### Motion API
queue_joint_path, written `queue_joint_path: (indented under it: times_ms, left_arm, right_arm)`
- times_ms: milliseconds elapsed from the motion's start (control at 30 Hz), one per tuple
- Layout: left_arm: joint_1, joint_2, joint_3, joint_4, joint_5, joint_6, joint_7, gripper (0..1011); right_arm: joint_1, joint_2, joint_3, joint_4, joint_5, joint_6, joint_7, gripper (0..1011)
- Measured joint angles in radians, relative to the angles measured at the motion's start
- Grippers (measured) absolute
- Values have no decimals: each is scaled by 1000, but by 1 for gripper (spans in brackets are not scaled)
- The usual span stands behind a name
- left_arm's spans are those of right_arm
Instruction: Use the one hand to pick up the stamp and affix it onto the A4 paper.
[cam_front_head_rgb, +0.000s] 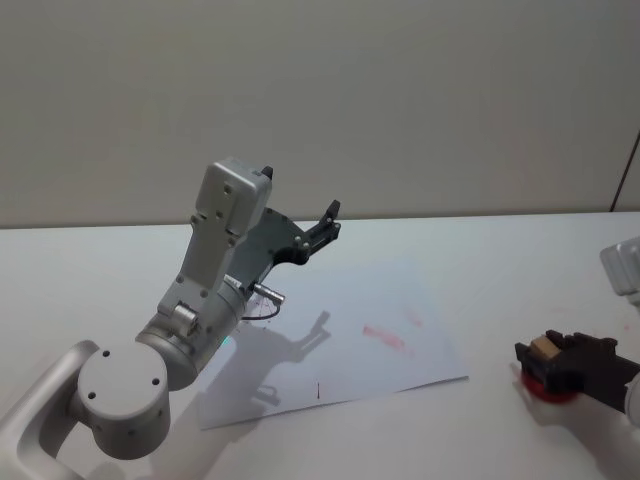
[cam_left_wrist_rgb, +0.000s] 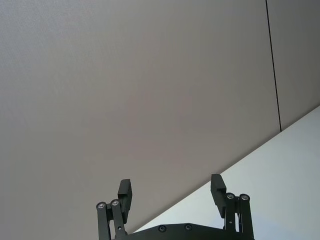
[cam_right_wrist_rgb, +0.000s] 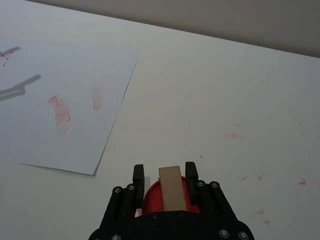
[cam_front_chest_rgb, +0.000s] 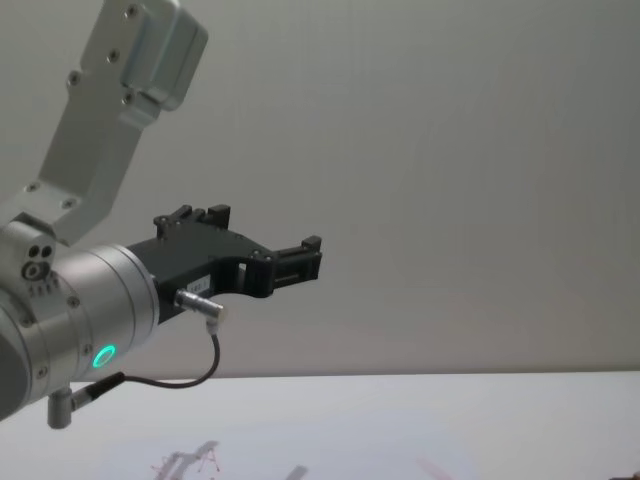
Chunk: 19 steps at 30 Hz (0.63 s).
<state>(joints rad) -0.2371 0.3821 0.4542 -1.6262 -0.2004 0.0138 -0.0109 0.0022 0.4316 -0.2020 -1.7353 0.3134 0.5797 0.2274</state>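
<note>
Nearest the robot on its right side, the right hand (cam_front_head_rgb: 560, 360) is sitting low over the white bench (cam_front_head_rgb: 520, 270), its two black fingers (cam_right_wrist_rgb: 138, 175) standing open around the stamp (cam_right_wrist_rgb: 170, 186). In the right wrist view the tan block is standing between the finger pads with its long axis running along the fingers, and a round red pad (cam_right_wrist_rgb: 152, 197) is lying directly under it, so the stamp looks to be taking ink or just resting there.

The relation that matters is sideways: the A4 paper (cam_front_head_rgb: 400, 370) is lying to the robot's left of this hand, apart from it, its near right corner being the closest part. Faint red marks (cam_front_head_rgb: 385, 337) are already showing on the sheet. The carry will probably be a short lift, then a move leftward and a little away from the robot, with the block held upright.

Farther off, the left hand (cam_front_head_rgb: 322, 232) is hanging raised above the far left part of the paper, its fingers spread and gripping nothing, pointed toward the wall.
</note>
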Motion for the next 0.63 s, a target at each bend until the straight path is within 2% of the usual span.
queue_joint_path:
  times_ms: [233, 333, 367, 633]
  left_arm:
    - [0, 0, 0, 0, 0, 0, 0, 1001]
    - [0, 0, 0, 0, 0, 0, 0, 1001]
    - [0, 0, 0, 0, 0, 0, 0, 1001]
    - [0, 0, 0, 0, 0, 0, 0, 1001]
  right_arm:
    - [-1, -1, -1, -2, 0, 2, 1, 652]
    - [-1, -1, -1, -2, 0, 3, 1, 777]
    - [-1, -1, -1, -2, 0, 3, 1, 777]
    - [-2, -1, -1, -3, 0, 4, 1, 994]
